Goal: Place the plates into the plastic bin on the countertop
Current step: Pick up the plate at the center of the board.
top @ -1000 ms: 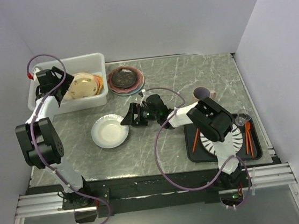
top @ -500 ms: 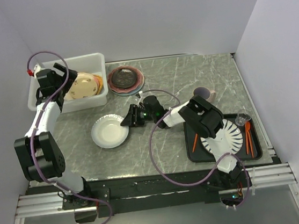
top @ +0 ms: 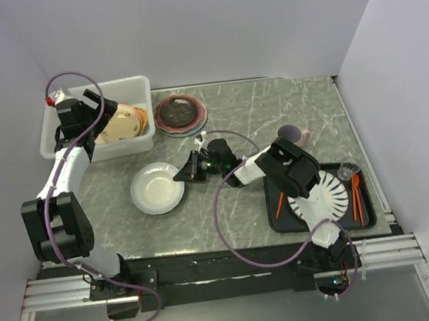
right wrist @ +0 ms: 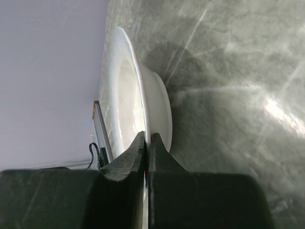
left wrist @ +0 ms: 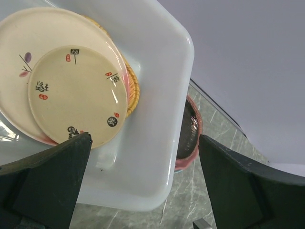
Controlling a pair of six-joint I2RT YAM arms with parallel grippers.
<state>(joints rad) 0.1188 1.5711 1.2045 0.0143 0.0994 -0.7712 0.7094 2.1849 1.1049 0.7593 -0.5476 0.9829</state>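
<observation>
A white plate (top: 156,189) lies on the grey-green countertop (top: 270,107), and my right gripper (top: 180,177) is shut on its right rim. The right wrist view shows that gripper (right wrist: 147,138) pinching the thin rim of the white plate (right wrist: 125,95). The plastic bin (top: 129,145) at the back left holds a tan-gold plate (top: 121,123) stacked over an orange one (top: 143,120). My left gripper (top: 92,119) hovers open above the bin. In its wrist view the left gripper (left wrist: 144,138) is empty, over the bin (left wrist: 162,71) and the cream plate (left wrist: 71,90). A dark brown pink-rimmed plate (top: 180,112) sits right of the bin.
A black tray (top: 280,223) at the front right carries a white striped plate (top: 327,198), orange utensils (top: 356,195) and a small glass (top: 347,170). A pink cup (top: 290,134) stands behind the tray. Walls close in the left, back and right.
My right gripper has shut on the white plate's rim. The left gripper has drifted slightly right over the bin, still open.
</observation>
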